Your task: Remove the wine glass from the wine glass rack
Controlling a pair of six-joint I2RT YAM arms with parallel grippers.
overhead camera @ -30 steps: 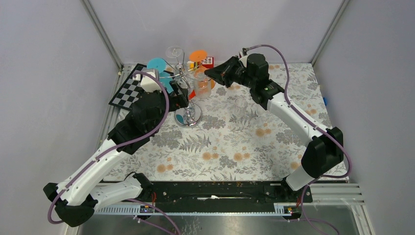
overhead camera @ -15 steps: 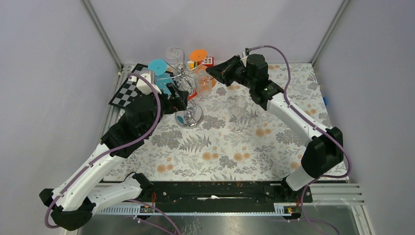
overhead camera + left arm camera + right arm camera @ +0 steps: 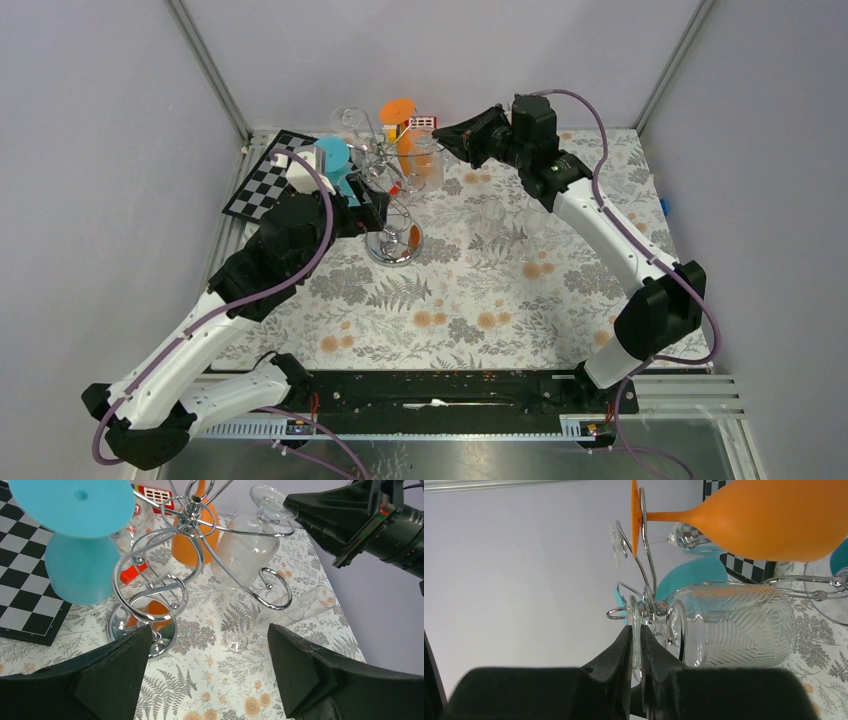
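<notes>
The silver wine glass rack (image 3: 393, 243) leans on its round base (image 3: 141, 625), its stem top (image 3: 193, 501) between looped arms. A clear ribbed wine glass (image 3: 245, 550) hangs upside down from one arm. My right gripper (image 3: 636, 639) is shut on that glass's thin foot; from above it (image 3: 447, 133) is at the rack's right side. Teal (image 3: 330, 158) and orange (image 3: 398, 113) glasses and a clear one (image 3: 350, 119) also hang there. My left gripper (image 3: 209, 640) is open and empty, its fingers beside the rack's upper part.
A black-and-white chessboard (image 3: 262, 185) lies left of the rack. A red-and-white box (image 3: 423, 123) sits behind it. Two clear glasses stand on the floral tablecloth (image 3: 450, 300), right of the rack. Grey walls close the back and sides.
My right gripper has drawn a little to the right with the glass foot in it, and the rack has tipped and slid slightly right. The left gripper has barely moved, still open.
</notes>
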